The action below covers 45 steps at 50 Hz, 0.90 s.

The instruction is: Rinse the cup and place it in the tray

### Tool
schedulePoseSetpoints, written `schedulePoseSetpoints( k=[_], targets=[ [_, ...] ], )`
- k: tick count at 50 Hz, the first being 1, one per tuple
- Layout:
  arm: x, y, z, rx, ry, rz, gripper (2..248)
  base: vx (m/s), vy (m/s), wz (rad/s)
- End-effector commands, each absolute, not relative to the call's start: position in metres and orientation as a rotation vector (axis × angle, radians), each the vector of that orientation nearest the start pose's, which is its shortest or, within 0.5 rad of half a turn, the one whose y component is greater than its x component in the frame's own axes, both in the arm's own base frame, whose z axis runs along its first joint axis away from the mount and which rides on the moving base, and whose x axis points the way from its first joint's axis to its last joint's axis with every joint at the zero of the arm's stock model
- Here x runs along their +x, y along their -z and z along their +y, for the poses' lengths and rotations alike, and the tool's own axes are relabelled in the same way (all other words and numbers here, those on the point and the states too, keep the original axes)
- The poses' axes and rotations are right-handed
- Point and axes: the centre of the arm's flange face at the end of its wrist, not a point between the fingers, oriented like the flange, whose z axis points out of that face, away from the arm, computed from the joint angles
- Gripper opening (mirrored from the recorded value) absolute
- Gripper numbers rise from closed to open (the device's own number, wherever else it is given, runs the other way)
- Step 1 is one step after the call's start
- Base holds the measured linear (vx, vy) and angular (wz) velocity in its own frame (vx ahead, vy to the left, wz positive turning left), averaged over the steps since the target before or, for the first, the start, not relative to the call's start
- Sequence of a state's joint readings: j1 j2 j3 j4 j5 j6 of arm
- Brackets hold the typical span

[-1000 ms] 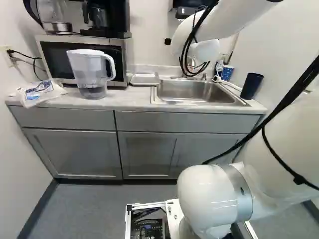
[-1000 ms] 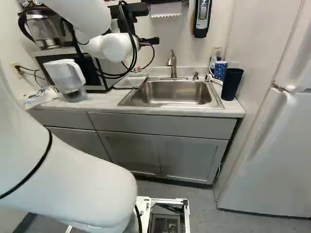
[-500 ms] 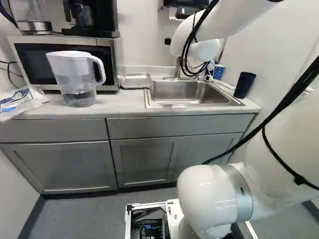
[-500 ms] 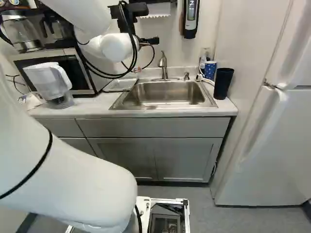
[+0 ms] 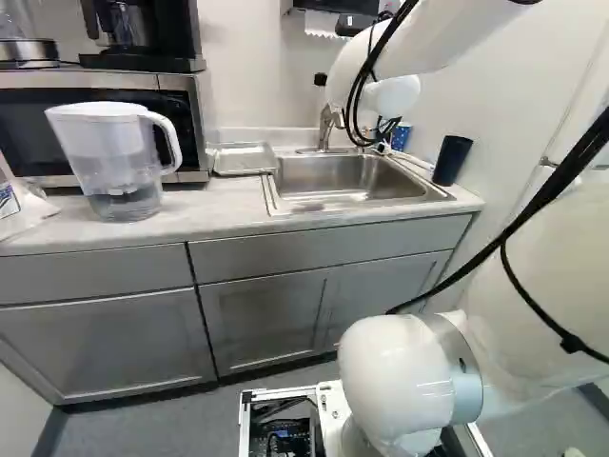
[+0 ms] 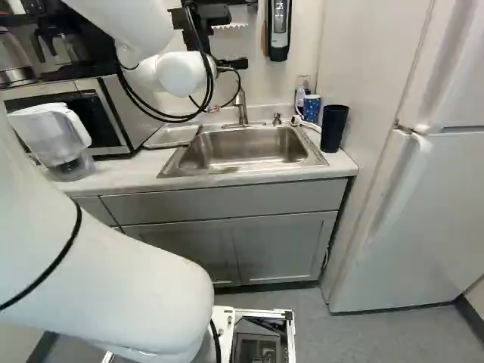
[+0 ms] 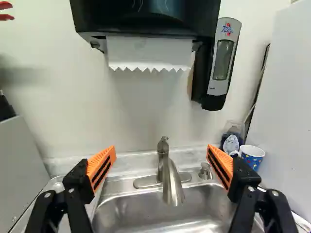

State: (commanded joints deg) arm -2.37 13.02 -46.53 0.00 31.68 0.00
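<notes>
Left base view first, and here's the layout: the sink [image 5: 347, 181] sits right of centre, the metal tray [image 5: 243, 158] just beside its left edge, presumably the drop-off. Toward the upper right, the patterned blue cup [image 5: 401, 136] peeks out behind the dark tumbler [image 5: 452, 160]. Which one gets rinsed? Can't tell; I'd back the blue one. Danger here: the black cables [image 5: 357, 100] loop off the arm [image 5: 442, 43] and could snag on the faucet [image 5: 326, 124] if the wrist drops carelessly. Blue print shows on the packet [image 5: 14, 205] at the left edge; nothing I can call.

Over to the right base view: blue cup and tumbler crowd together right of the sink, near the side wall. Tight quarters! Reach from the wrong side and the tumbler may topple, and the white cord [image 6: 305, 123] could catch a cup's foot.

Now the wrist view, and the gripper [image 7: 161, 151] is spread wide, nothing pinched between its orange pads! The faucet stands ahead, lined up with the gap, so pushing straight on risks a knock. The blue cup waits beyond the finger nearer the soap dispenser [image 7: 224, 60]; a sideways approach could shove it instead of straddling it. Print marks that dispenser's front; I'll leave it unread.
</notes>
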Motion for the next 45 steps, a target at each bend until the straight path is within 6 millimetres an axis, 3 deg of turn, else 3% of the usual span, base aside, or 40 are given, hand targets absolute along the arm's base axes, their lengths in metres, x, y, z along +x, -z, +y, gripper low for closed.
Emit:
schedulePoseSetpoints(
  k=[45],
  targets=[
    [0.445, -0.6593, -0.0184, -2.218, 2.266, 0.046, 247, 0.037, 0.016, -0.158]
  ],
)
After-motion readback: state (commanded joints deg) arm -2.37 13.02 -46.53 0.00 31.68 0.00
